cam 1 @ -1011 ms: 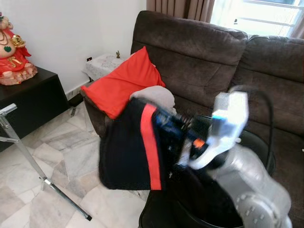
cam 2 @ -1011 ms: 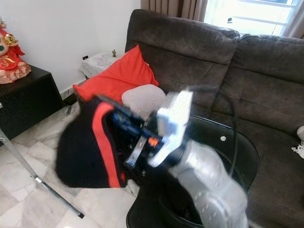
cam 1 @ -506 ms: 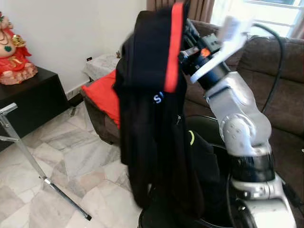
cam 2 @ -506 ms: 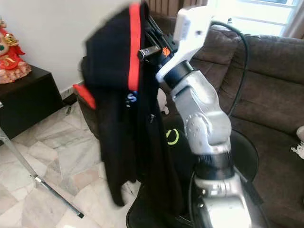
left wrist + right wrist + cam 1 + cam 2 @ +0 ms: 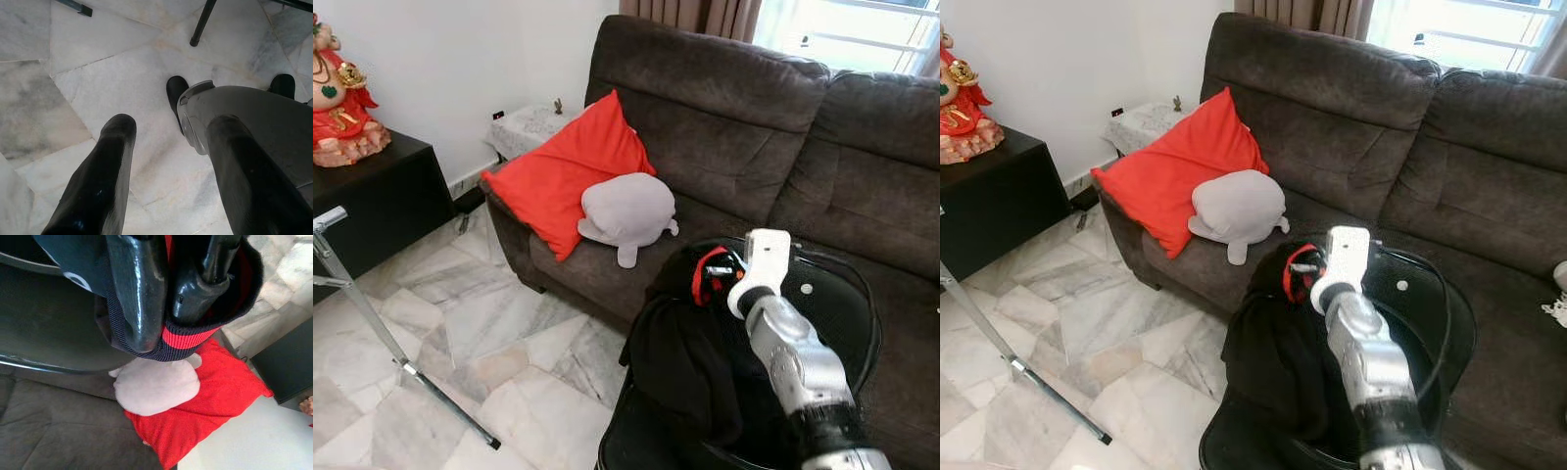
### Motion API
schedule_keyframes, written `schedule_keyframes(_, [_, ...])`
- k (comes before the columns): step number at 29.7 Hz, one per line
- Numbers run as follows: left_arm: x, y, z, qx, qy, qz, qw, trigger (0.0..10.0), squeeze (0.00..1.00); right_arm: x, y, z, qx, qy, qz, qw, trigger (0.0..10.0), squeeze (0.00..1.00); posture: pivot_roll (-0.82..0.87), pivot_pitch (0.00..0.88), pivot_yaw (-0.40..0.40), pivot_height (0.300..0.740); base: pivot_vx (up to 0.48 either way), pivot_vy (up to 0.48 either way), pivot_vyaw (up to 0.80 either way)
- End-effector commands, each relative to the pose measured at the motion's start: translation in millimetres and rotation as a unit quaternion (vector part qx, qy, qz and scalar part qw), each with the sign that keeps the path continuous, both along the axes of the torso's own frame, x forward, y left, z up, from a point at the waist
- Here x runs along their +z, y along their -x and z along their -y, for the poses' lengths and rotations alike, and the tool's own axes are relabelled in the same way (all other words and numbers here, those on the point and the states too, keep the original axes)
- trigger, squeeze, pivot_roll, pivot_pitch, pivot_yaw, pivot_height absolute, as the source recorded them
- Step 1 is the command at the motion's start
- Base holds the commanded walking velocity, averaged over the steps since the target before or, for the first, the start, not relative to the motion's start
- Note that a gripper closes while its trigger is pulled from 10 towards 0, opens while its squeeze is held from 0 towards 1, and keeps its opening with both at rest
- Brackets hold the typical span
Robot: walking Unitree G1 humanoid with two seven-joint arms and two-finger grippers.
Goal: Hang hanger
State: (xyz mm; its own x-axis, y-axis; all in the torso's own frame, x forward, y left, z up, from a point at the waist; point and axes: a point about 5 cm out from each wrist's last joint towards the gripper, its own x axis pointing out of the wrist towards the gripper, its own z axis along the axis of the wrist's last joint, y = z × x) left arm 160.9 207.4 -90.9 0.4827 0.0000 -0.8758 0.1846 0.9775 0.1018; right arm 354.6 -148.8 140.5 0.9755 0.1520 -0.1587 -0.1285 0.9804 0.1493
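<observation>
We can read no text, label, brand or number on anything in these views.

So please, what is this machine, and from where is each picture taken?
It is a walking humanoid robot with two silver arms. The two wide pictures come from cameras in its head, looking down at a brown sofa with a red cushion and a grey plush toy. The other two come from wrist cameras. The right tool is shut on a black garment with red trim, above a black round table. The left tool hangs open over the marble floor.
</observation>
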Motion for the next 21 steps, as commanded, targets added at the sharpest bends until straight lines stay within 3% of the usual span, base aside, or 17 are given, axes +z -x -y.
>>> schedule_keyframes(1, [-1.7,4.9,-2.2,0.001,-0.003,-0.009,1.000,10.0,0.00,1.7,7.1,0.1,-0.009,0.006,0.023,1.000,0.0,0.00,0.06,0.000,-0.019,0.740,0.000,0.000,0.00])
schedule_keyframes(8, [-1.7,6.1,-4.5,0.000,-0.004,-0.011,1.000,10.0,0.00,-10.3,25.3,1.0,-0.030,-0.002,0.031,0.999,0.0,0.00,0.06,0.000,-0.010,0.740,0.000,0.000,0.00])
schedule_keyframes(9, [-1.8,6.3,-4.8,-0.001,-0.005,-0.011,1.000,10.0,0.00,-10.6,26.2,-0.3,-0.027,0.001,0.032,0.999,10.0,0.00,0.06,0.000,-0.009,0.740,0.000,0.000,0.00])
schedule_keyframes(16, [-1.8,8.2,-8.2,-0.001,-0.007,-0.013,1.000,10.0,0.00,-5.7,27.7,-6.2,-0.031,0.024,0.057,0.998,10.0,0.00,0.07,0.000,-0.002,0.740,0.000,0.000,0.00])
schedule_keyframes(21, [-1.7,9.8,-11.8,0.005,-0.018,-0.011,1.000,10.0,0.00,-4.7,27.7,-8.4,-0.026,0.049,0.067,0.996,10.0,0.00,0.09,0.000,-0.004,0.740,0.000,0.000,0.80])
